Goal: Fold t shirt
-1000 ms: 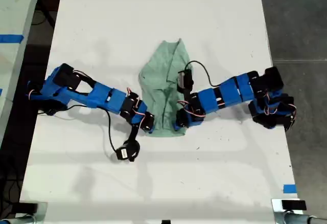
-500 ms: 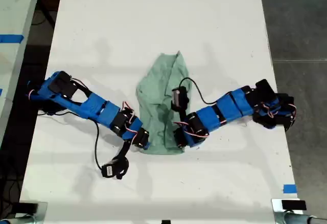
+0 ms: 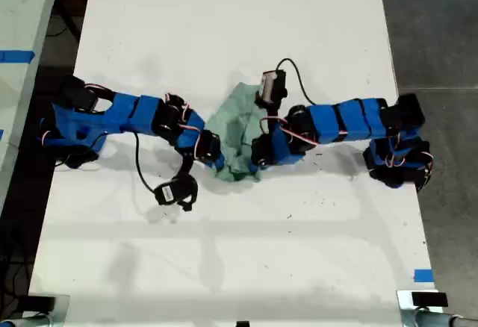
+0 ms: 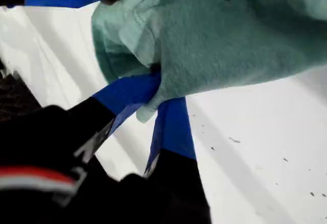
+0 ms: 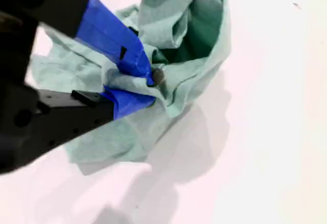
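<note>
The pale mint-green t shirt (image 3: 237, 118) lies bunched in the middle of the white table (image 3: 224, 267), between the two blue arms. My first gripper (image 3: 215, 155) comes in from the exterior view's left and is shut on a fold of the cloth (image 4: 219, 40), which drapes over its blue fingers (image 4: 127, 93). My second gripper (image 3: 256, 155) comes in from the exterior view's right and is shut on the shirt's other side (image 5: 194, 35), with fabric pinched between its blue fingertips (image 5: 127, 60). The held edge is raised off the table, and the cloth under the grippers is hidden.
Loose cables and a small black camera module (image 3: 175, 192) hang beside the first arm. Blue tape marks (image 3: 423, 275) sit near the table's edge at the exterior view's right. Dark floor (image 3: 433, 28) borders that side, and a second table (image 3: 19, 13) stands at the left.
Both grippers have carried the shirt's near edge toward the far end of the table. The shirt, stretched long before, is now bunched into a shorter heap.
</note>
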`<action>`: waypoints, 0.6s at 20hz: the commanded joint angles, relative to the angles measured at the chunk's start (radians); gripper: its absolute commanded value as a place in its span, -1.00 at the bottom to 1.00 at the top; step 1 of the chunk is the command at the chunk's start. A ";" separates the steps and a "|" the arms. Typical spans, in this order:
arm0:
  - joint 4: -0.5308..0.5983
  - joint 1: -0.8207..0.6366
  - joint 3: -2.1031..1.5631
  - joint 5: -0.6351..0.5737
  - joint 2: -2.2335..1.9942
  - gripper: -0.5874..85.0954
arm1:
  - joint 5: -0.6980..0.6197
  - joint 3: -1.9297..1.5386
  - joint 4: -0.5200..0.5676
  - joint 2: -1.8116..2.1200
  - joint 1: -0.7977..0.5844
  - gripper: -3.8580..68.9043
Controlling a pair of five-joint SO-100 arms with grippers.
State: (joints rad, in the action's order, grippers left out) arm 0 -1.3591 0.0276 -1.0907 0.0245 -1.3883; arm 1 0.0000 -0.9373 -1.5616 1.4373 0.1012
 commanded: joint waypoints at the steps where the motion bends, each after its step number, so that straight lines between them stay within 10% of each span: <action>1: -0.026 -0.184 0.051 -0.054 -0.112 -0.99 | -0.060 0.003 -0.043 0.104 -0.153 -0.94; 9: 0.144 -0.471 0.052 -0.156 0.060 -0.98 | -0.262 -0.144 -0.020 0.097 -0.528 -0.94; 12: 0.176 -0.503 0.060 -0.229 0.092 -0.36 | -0.291 -0.156 -0.017 0.094 -0.577 -0.36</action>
State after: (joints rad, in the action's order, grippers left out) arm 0 -1.2072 -0.4433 -1.0907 -0.1672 -1.2809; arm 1 -0.2638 -1.0953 -1.5999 1.4711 -0.4403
